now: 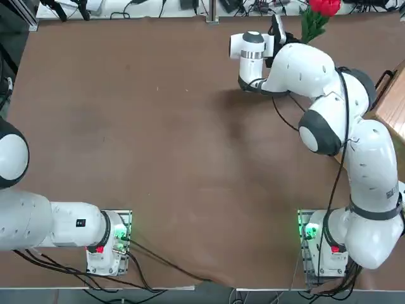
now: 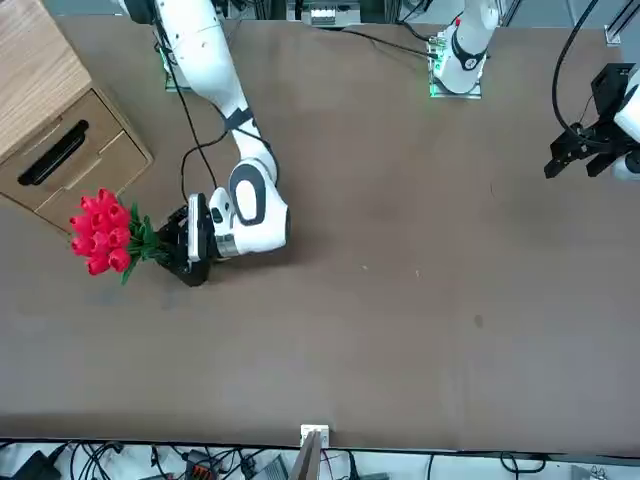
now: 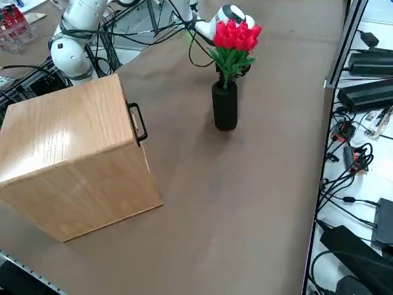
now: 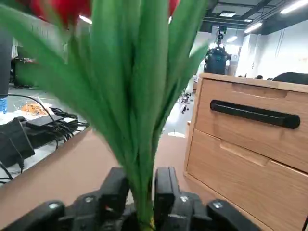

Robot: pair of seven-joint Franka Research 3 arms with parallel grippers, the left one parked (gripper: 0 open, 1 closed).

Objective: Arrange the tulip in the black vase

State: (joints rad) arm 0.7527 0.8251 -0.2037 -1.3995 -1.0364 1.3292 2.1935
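- Top view: One red-bloomed tulip bunch (image 1: 314, 20) meets the right gripper (image 1: 278, 39) at the far side of the smooth brown bench (image 1: 177, 139).
- Front view: Clustered, rounded red blooms (image 2: 101, 232) crown the bunch beside one wooden cabinet (image 2: 75, 150) with one black bar handle (image 2: 54, 152).
- Right side view: The tulip bunch stands upright in one matte, cylindrical black vase (image 3: 225, 107), well apart from the pale-grained, boxy cabinet.
- Right wrist view: Open fingers (image 4: 166, 185) flank the bunch's gathered green stems (image 4: 143, 197) below long, smooth leaves; the cabinet shows two drawer fronts.
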